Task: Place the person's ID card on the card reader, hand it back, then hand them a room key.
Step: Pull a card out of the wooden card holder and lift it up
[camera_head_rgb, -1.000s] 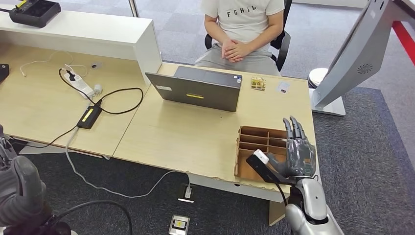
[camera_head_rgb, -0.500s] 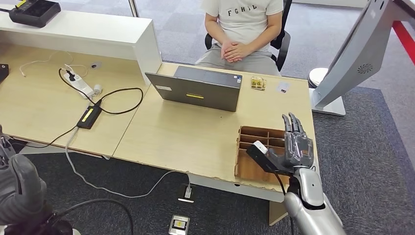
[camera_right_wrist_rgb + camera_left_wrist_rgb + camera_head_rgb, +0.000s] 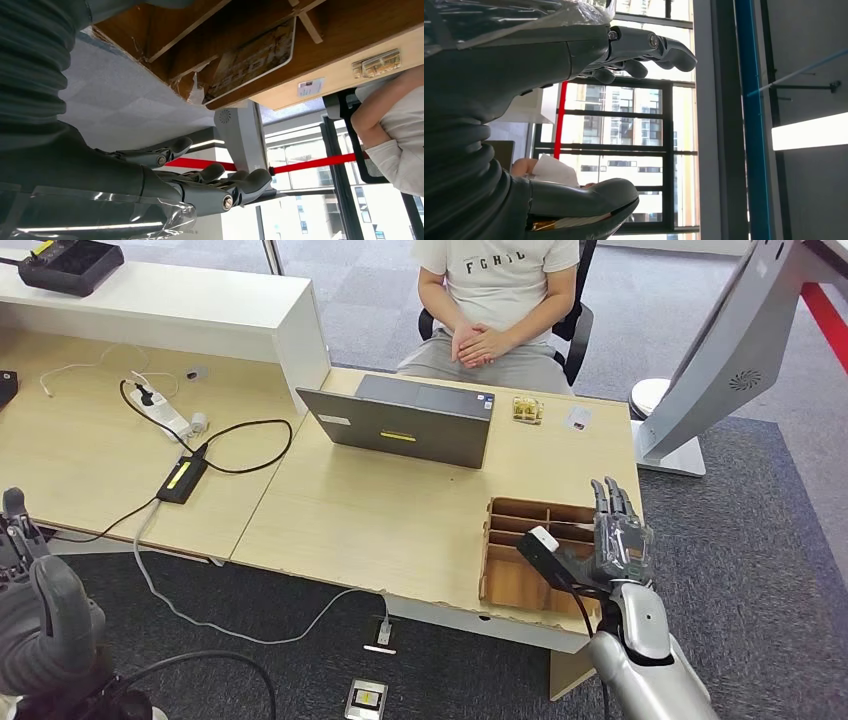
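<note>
The left hand (image 3: 40, 610) is seen low at the desk's near left edge, fingers apart and empty, well apart from the tray. The tray (image 3: 520, 540) lies just beside the right hand (image 3: 610, 550), the nearer one, held spread and empty; a card (image 3: 255, 62) rests inside, its long axis across a compartment.

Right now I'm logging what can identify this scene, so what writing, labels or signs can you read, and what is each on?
"FCHI" plus a last letter hidden by a fold: on the person's shirt.
Yellow sticker on the laptop: too small to read.
Large letters on the card in the wooden organizer: turned and blurred, not readable.
White label on the desk: too small to read.
</note>
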Available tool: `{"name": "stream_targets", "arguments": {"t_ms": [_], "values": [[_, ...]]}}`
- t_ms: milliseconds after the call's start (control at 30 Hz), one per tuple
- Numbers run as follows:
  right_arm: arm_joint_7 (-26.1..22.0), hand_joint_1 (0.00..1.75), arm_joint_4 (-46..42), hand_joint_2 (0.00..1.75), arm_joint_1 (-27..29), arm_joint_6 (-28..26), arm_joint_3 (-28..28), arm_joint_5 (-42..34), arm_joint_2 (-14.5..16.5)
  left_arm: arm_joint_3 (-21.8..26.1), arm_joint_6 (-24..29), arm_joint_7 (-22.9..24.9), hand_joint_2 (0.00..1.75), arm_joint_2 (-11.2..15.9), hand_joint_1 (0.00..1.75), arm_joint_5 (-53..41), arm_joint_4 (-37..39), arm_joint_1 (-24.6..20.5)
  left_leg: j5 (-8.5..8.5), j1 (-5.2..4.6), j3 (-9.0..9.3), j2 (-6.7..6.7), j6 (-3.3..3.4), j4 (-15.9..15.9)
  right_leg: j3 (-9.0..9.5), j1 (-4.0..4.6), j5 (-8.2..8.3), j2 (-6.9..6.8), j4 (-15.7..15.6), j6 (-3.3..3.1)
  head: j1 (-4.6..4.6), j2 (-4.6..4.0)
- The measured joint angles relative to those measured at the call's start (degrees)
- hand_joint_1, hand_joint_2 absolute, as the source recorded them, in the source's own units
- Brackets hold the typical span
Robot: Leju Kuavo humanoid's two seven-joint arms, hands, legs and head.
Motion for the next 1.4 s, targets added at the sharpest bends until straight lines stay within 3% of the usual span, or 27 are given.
{"name": "stream_targets", "arguments": {"t_ms": [67,200,400,800,900,967,1100,1133,1400], "values": [[0.03,0.46,-0.03,1.75,0.01,0.30,-0.01,0.07,-0.36,0.01,-0.82,0.00,1.75,0.00,0.21,0.32,0.25,-0.07,0.00,0.00,0.00,0.00,0.00,0.00,0.00,0.00,0.00,0.00,0.00,0.00,0.01,0.00],[0.03,1.60,-0.09,1.75,0.02,0.75,0.00,0.27,-0.80,0.06,-1.93,0.00,1.75,0.00,0.21,0.77,0.79,-0.09,0.00,0.00,-0.01,0.00,0.00,0.00,-0.01,0.00,0.00,0.00,0.00,0.00,0.00,0.00],[-0.12,1.65,-0.25,1.75,0.04,1.21,0.01,0.45,-1.07,0.13,-3.39,0.00,1.75,0.00,0.23,1.25,1.66,-0.19,0.00,0.00,-0.02,0.00,0.00,0.00,-0.02,0.00,0.00,0.00,0.00,0.00,0.01,0.00],[-1.20,1.60,-1.92,1.75,0.25,2.59,0.09,0.58,-1.04,0.78,-4.19,0.00,1.75,-0.07,0.23,1.25,2.60,-0.32,0.00,0.01,-0.02,0.00,0.00,-0.01,-0.02,0.01,0.00,0.00,0.00,-0.01,0.00,0.00],[-1.31,1.57,-2.13,1.75,0.32,2.73,0.10,0.60,-0.97,0.79,-4.06,0.00,1.75,-0.07,0.23,1.10,2.64,-0.34,0.00,0.01,-0.03,0.00,0.00,-0.01,-0.02,0.01,0.00,0.00,0.00,-0.01,0.00,0.00],[-1.52,1.36,-2.13,1.75,0.33,2.79,0.11,0.60,-0.90,0.79,-3.74,-0.01,1.75,-0.08,0.23,0.96,2.64,-0.36,0.00,0.01,-0.03,0.00,0.00,-0.01,-0.02,0.00,0.00,0.00,0.00,-0.01,0.00,0.00],[-1.81,0.09,-2.12,1.75,0.33,2.79,0.15,0.69,-0.59,0.79,-2.66,0.00,1.75,-0.10,0.23,0.57,2.63,-0.40,0.00,0.01,-0.03,0.00,0.00,-0.01,-0.01,0.00,0.00,0.00,0.00,-0.01,0.01,0.00],[-1.83,0.00,-2.11,1.75,0.33,2.77,0.16,0.74,-0.50,0.79,-2.45,0.00,1.75,-0.11,0.23,0.47,2.63,-0.40,0.00,0.01,-0.03,0.00,0.00,-0.01,-0.01,0.00,0.00,0.00,0.00,-0.01,0.00,0.00],[-1.27,0.00,-2.04,1.75,0.31,2.52,0.47,0.94,-0.18,0.77,-1.72,0.00,1.75,-0.13,0.23,0.09,2.58,-0.38,0.00,0.01,-0.04,-0.01,0.00,-0.01,-0.01,0.00,0.00,0.00,0.00,-0.01,0.01,0.00]]}}
